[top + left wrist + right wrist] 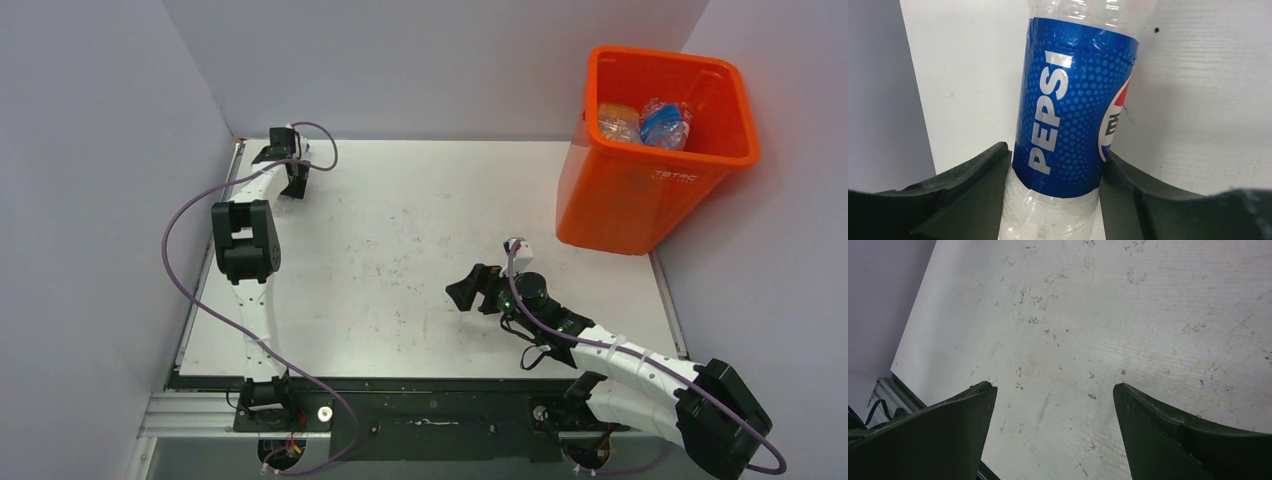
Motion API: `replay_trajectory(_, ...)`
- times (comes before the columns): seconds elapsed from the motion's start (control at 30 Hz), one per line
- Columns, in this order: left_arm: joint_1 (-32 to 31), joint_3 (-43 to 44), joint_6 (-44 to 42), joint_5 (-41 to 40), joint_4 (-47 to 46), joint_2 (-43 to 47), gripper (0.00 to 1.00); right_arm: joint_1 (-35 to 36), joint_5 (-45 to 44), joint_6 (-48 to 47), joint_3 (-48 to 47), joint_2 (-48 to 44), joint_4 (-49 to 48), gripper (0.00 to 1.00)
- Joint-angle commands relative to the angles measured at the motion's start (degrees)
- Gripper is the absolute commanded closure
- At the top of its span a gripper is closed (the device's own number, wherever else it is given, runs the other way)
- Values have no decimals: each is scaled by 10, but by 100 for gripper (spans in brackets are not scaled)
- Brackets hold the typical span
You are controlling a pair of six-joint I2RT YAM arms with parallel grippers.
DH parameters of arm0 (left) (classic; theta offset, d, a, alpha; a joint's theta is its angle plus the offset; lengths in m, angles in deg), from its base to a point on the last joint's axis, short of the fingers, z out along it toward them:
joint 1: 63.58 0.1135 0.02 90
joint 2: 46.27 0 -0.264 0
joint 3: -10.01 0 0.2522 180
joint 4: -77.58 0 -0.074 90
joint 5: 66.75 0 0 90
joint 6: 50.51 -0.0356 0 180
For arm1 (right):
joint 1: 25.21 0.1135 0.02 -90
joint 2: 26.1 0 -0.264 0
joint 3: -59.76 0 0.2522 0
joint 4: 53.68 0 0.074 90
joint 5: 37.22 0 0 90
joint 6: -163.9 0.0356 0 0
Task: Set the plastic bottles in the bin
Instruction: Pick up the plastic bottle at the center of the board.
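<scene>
A clear plastic bottle (1073,100) with a blue Pepsi label sits between my left gripper's fingers. The left gripper (1055,152) is closing on it, both pads at its sides just below the label. In the top view the left gripper (295,186) is at the far left corner of the table, and its wrist hides the bottle. I cannot tell whether the bottle rests on the table or is lifted. The orange bin (700,75) stands at the far right and holds several bottles (645,124). My right gripper (463,292) (1054,386) is open and empty over the middle of the table.
Grey walls close in the table (400,230) on the left, back and right. The left wall is right beside the left gripper. A black rail (430,420) with the arm bases runs along the near edge.
</scene>
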Motion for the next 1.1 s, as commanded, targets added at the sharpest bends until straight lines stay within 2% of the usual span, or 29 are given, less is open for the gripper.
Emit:
replay_trajectory(0.0,-13,-3,29,30,10,25,50,-1,-15,10,0,-32,-5,10)
replay_trajectory(0.1,-24,-40,40,26,-7,71,63,1,-18,10,-8,-47,10,10)
replay_trajectory(0.27,-61,-130,68,35,-53,206,67,8,-28,-11,-40,-73,47,10)
replay_trajectory(0.37,-74,-201,118,100,-96,334,70,12,-27,-40,-73,-79,67,10)
replay_trajectory(0.47,-77,-316,209,222,-207,463,71,15,-10,-59,-106,-79,63,10)
replay_trajectory(0.53,-84,-407,272,313,-304,551,71,21,25,-65,-124,-75,23,10)
replay_trajectory(0.67,-145,-591,370,443,-495,705,71,66,35,-81,-159,-58,-43,10)
replay_trajectory(0.83,-231,-755,454,506,-673,832,70,128,-9,-103,-181,-51,-137,10)
replay_trajectory(0.97,-266,-826,466,518,-733,894,70,184,-61,-149,-187,-51,-198,10)
replay_trajectory(1.07,-284,-860,481,536,-771,909,70,221,-80,-184,-211,-38,-200,11)
